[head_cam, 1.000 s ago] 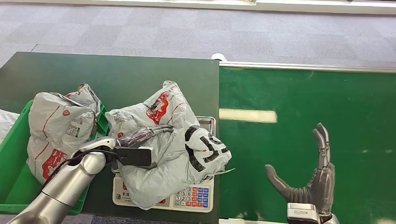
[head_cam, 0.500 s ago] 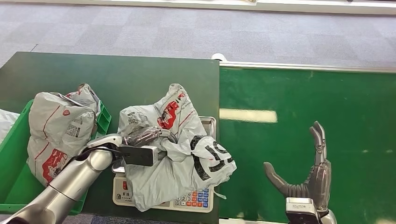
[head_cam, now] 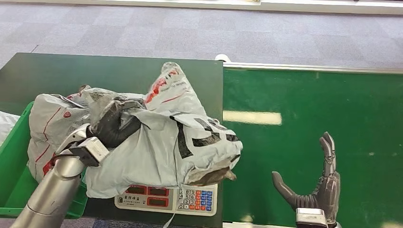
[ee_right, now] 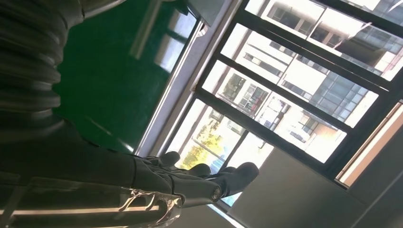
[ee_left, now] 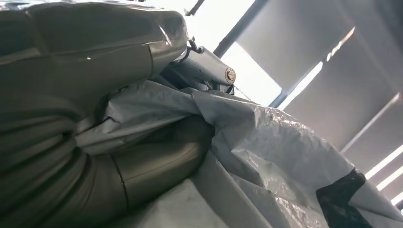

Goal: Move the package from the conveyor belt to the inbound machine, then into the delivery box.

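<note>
Counter (head_cam: 119,71): one scale (head_cam: 166,198), one green bin (head_cam: 12,190)
Packages: three; left hand (head_cam: 111,127) grips one package (head_cam: 190,142)
Right hand (head_cam: 321,190): open-fingered, holding nothing

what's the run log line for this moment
stage: scale to box | left hand: grips grey package, raised over scale | right hand: open above belt | green box: holds another package

Grey carpet-tile floor (head_cam: 190,33) spans the upper part of the head view. Large windows (ee_right: 294,90) in the right wrist view show buildings (ee_right: 328,57) and trees (ee_right: 199,152) outside.
</note>
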Robot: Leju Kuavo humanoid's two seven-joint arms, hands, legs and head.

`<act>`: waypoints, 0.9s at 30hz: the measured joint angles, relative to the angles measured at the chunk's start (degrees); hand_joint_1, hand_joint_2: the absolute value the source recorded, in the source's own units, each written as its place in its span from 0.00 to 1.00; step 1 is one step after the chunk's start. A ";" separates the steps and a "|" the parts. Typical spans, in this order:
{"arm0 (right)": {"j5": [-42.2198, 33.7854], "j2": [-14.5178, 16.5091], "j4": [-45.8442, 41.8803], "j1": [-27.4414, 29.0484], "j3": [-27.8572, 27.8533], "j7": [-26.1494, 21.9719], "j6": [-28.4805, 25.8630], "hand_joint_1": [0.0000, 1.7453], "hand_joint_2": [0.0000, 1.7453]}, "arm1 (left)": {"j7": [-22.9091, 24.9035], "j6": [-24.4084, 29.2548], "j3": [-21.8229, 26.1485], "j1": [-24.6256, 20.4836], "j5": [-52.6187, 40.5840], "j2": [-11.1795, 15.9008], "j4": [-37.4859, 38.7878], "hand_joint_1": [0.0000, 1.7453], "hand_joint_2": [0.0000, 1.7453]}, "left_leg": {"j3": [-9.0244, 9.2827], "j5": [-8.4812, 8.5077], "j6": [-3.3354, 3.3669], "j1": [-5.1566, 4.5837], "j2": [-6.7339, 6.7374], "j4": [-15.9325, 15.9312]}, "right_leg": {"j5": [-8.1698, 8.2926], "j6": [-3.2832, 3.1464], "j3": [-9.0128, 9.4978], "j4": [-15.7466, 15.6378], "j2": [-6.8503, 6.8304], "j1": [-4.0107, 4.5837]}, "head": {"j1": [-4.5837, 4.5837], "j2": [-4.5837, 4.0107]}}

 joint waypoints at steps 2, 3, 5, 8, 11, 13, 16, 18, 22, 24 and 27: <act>-0.72 -0.01 0.00 0.19 -0.08 0.00 0.37 0.00 1.00 | -0.42 1.35 2.63 1.27 0.69 0.29 -2.84 1.00 1.00 | 0.01 0.00 0.00 0.00 0.01 0.00 | 0.00 0.00 -0.01 0.00 0.00 0.00 | 0.01 0.00; -0.88 -0.01 0.00 0.26 -0.13 0.00 0.46 0.00 1.00 | -0.57 1.75 3.71 1.84 0.88 0.42 -4.00 1.00 1.00 | 0.01 0.00 0.00 0.00 0.01 0.00 | -0.01 0.00 0.00 0.00 0.00 0.00 | 0.01 0.00; -0.91 0.00 0.00 0.32 -0.23 0.00 0.51 0.00 1.00 | -1.25 3.13 5.55 3.17 1.04 0.57 -6.05 1.00 1.00 | 0.00 0.00 0.00 0.00 0.01 0.00 | -0.01 0.00 0.01 0.01 0.00 0.00 | 0.01 0.00; -0.51 0.09 -0.02 0.62 -0.33 0.01 0.46 0.00 1.00 | -3.87 9.96 9.00 6.41 -0.46 0.25 -9.92 1.00 1.00 | -0.01 -0.02 -0.01 0.00 0.08 0.00 | -0.01 0.00 0.00 0.02 0.08 0.00 | 0.01 0.00; 0.02 0.41 -0.07 1.33 -0.37 0.24 0.24 0.00 1.00 | -5.66 24.75 14.39 11.27 -7.85 -1.40 -15.28 1.00 1.00 | -0.01 -0.06 -0.04 0.00 0.12 0.00 | -0.02 0.00 -0.05 0.00 0.14 -0.01 | 0.01 0.00; 0.37 0.68 -0.09 1.66 -0.37 0.54 0.03 0.00 1.00 | -5.68 33.46 17.57 14.38 -11.74 -2.59 -18.20 1.00 1.00 | -0.02 -0.07 -0.04 0.00 0.12 0.00 | -0.04 0.00 -0.07 0.00 0.14 -0.01 | 0.00 0.00; 0.83 1.26 -0.09 2.00 -0.37 1.16 -0.45 0.00 1.00 | -4.92 42.20 21.07 18.80 -15.52 -4.35 -21.46 1.00 1.00 | -0.02 -0.08 -0.05 0.00 0.12 -0.01 | -0.07 -0.01 -0.07 -0.01 0.13 0.00 | 0.01 0.00; 1.05 1.63 -0.09 2.22 -0.37 1.42 -0.60 0.00 1.00 | -4.17 44.96 22.74 20.92 -17.19 -5.35 -22.85 0.99 1.00 | -0.01 -0.08 -0.05 0.00 0.11 -0.01 | -0.07 -0.01 -0.06 -0.01 0.11 0.00 | 0.01 0.00; 1.64 2.39 -0.10 2.37 -0.48 2.12 -0.62 0.00 1.00 | -0.14 47.09 25.79 23.50 -21.07 -7.10 -23.94 0.98 1.00 | 0.08 -0.07 -0.05 0.00 0.10 -0.01 | -0.06 -0.01 0.04 -0.02 0.11 0.00 | 0.01 0.00; 1.95 2.84 -0.23 2.62 -0.63 2.53 -0.62 0.00 1.00 | 2.07 47.32 27.62 24.62 -21.83 -7.77 -23.94 0.98 1.00 | 0.11 -0.07 -0.05 0.00 0.10 -0.01 | -0.06 -0.02 0.05 -0.01 0.11 0.00 | 0.01 0.00; 2.44 3.38 -0.74 3.14 -0.93 2.99 -0.62 0.00 1.00 | 5.59 45.06 29.70 25.74 -21.52 -8.35 -23.73 0.98 1.00 | 0.11 -0.07 -0.05 0.00 0.09 -0.01 | -0.06 -0.02 0.05 -0.01 0.10 0.00 | 0.01 0.00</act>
